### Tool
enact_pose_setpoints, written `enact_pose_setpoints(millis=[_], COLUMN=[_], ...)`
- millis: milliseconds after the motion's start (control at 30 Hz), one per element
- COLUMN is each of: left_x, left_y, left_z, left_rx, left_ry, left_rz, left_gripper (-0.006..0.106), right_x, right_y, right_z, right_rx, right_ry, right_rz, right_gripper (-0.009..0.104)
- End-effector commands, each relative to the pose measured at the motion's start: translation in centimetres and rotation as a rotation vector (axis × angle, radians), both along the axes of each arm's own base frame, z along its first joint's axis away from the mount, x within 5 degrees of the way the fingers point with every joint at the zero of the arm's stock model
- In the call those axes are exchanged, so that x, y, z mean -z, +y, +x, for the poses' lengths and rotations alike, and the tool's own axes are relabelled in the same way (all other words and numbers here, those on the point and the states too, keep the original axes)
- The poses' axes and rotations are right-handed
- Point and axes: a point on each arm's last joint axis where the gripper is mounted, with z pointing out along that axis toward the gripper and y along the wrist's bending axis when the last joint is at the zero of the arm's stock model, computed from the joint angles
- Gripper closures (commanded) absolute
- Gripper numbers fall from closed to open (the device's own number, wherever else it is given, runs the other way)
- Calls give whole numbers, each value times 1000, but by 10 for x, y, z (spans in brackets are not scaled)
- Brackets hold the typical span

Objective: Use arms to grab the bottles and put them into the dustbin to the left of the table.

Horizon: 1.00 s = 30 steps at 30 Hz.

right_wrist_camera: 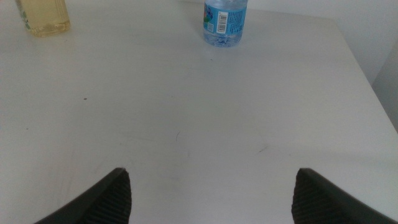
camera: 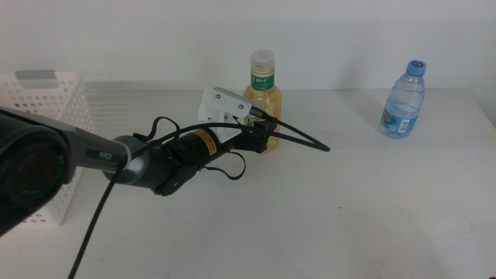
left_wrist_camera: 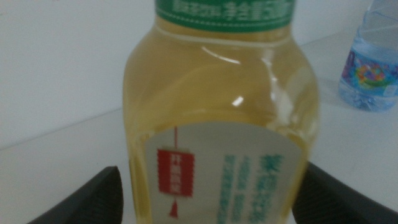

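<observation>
The yellowish tea bottle (camera: 263, 91) with its green-white label stands upright at the back middle of the table (camera: 349, 209). My left arm reaches in from the left, and my left gripper (camera: 262, 130) is at the bottle's lower body. In the left wrist view the tea bottle (left_wrist_camera: 217, 106) fills the frame, and my left gripper (left_wrist_camera: 211, 190) is open with one dark jaw on each side of it. The small water bottle (camera: 403, 102) with the blue cap stands at the back right. My right gripper (right_wrist_camera: 211, 186) waits open over bare table, well short of the water bottle (right_wrist_camera: 225, 17).
The white perforated dustbin (camera: 48, 101) stands at the left edge, beside the left arm's base. A thick black cable loops off the left arm and sticks out to the right past the tea bottle. The tea bottle's base (right_wrist_camera: 43, 17) shows in the right wrist view.
</observation>
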Motion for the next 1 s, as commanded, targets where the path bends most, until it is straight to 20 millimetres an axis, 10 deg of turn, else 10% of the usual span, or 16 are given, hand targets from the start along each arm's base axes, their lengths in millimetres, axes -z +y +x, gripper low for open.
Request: enact_pose_setpoints(millis=[0, 500, 833, 967], left_x=[-38, -27, -31, -42], left_y=[-5, -16, -19, -18], left_z=[8, 30, 27, 19], left_rx=[6, 25, 71, 100], left_ry=[-116, -122, -104, -93], left_rz=[-121, -152, -155, -134], left_gripper=[14, 18, 84, 90], right_x=[-17, -17, -17, -17], right_y=[0, 0, 0, 0], right_z=[-1, -1, -1, -1], right_rx=[-2, -2, -2, -2], right_ry=[-129, -129, -129, -129], right_rz=[-10, -10, -10, -10], right_gripper=[27, 27, 27, 27])
